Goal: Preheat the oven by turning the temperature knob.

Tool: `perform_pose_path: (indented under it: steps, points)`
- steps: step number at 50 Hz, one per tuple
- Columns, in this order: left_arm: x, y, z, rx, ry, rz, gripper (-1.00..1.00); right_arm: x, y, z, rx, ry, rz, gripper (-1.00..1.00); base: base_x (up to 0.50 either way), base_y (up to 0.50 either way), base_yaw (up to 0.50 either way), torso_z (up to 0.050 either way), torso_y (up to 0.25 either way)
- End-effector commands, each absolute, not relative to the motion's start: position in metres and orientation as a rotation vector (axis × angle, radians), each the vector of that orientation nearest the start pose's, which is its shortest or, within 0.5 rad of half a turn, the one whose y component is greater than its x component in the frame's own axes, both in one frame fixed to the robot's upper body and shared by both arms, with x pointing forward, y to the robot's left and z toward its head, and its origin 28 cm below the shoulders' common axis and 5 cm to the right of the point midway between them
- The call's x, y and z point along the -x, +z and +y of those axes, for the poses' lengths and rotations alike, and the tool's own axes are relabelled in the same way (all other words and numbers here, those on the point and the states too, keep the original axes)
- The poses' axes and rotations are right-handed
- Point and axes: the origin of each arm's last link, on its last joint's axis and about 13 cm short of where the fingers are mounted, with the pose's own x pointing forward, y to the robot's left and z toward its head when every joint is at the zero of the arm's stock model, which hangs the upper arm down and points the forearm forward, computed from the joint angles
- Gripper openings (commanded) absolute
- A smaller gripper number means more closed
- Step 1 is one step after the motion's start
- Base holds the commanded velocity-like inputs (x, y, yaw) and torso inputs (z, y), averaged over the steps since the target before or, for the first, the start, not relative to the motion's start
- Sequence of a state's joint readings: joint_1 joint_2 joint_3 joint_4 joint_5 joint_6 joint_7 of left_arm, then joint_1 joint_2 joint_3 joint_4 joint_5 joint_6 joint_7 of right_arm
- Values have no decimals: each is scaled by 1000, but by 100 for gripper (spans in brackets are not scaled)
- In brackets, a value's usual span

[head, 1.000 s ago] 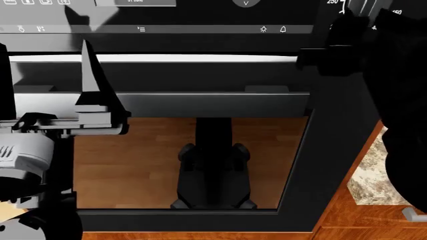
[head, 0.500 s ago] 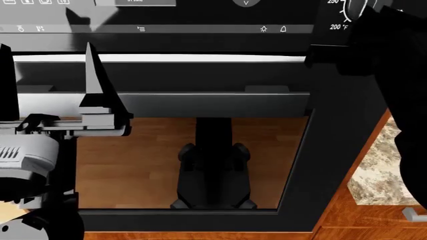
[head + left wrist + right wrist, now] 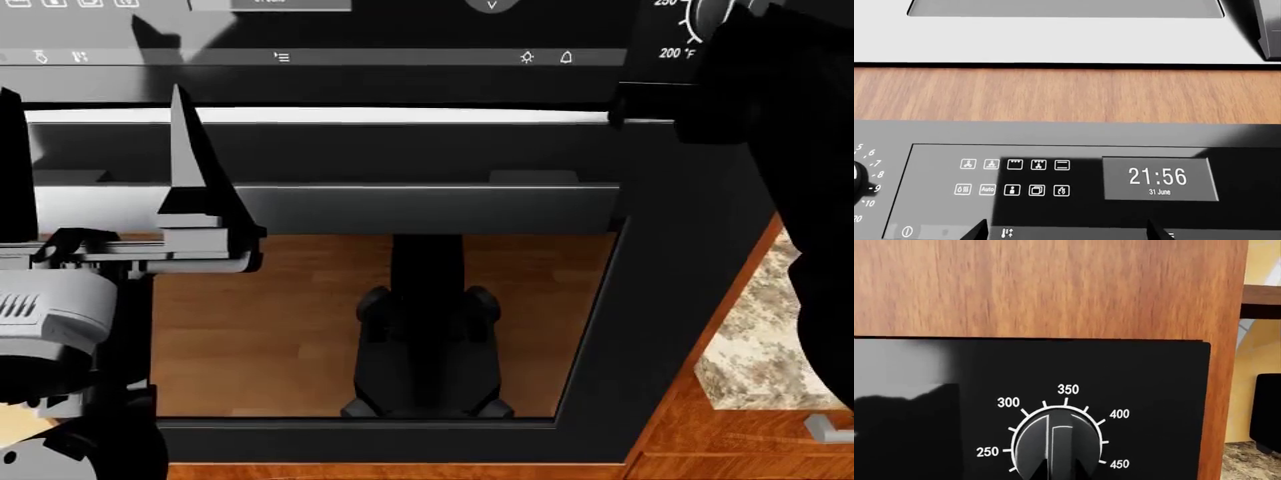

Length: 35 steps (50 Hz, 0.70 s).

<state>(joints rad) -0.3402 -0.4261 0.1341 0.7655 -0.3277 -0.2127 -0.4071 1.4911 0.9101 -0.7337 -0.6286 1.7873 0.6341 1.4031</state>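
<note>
The black oven [image 3: 654, 300] fills the head view, with its glass door window [image 3: 267, 330] and silver bar handle [image 3: 400, 116]. Its temperature knob [image 3: 1054, 440] stands out in the right wrist view, ringed by marks from 250 to 450. My right gripper [image 3: 1062, 471] has its two fingertips close together on either side of the knob's raised grip, shut on it. In the head view my black right arm [image 3: 774, 120] hides most of the knob [image 3: 707, 12]. My left gripper [image 3: 94, 160] is open in front of the handle's left end and holds nothing.
The control panel has a clock display [image 3: 1159, 178] reading 21:56, rows of white icons [image 3: 1014, 177] and a second numbered dial [image 3: 857, 182] at its edge. A wood panel [image 3: 1067, 95] runs above it. A stone countertop [image 3: 761, 340] and wood cabinet [image 3: 747, 450] lie to the right.
My right arm has shifted right and slightly up onto the knob, uncovering the 200 °F mark. The left gripper edged a little to the right.
</note>
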Motion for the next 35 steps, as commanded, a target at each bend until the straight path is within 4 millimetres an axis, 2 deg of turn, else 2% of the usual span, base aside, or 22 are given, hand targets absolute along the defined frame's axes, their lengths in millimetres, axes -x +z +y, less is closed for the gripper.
perform_pose_path:
  steps: [1,35]
  points:
    - [-210,220,224,13,8,-797,100,-195,352,-107,9,-121,-253,-100,0,0,0,0,0]
    - [-210,219,224,12,9,-797,100,-204,347,-109,-30,-123,-223,-100,0,0,0,1,0]
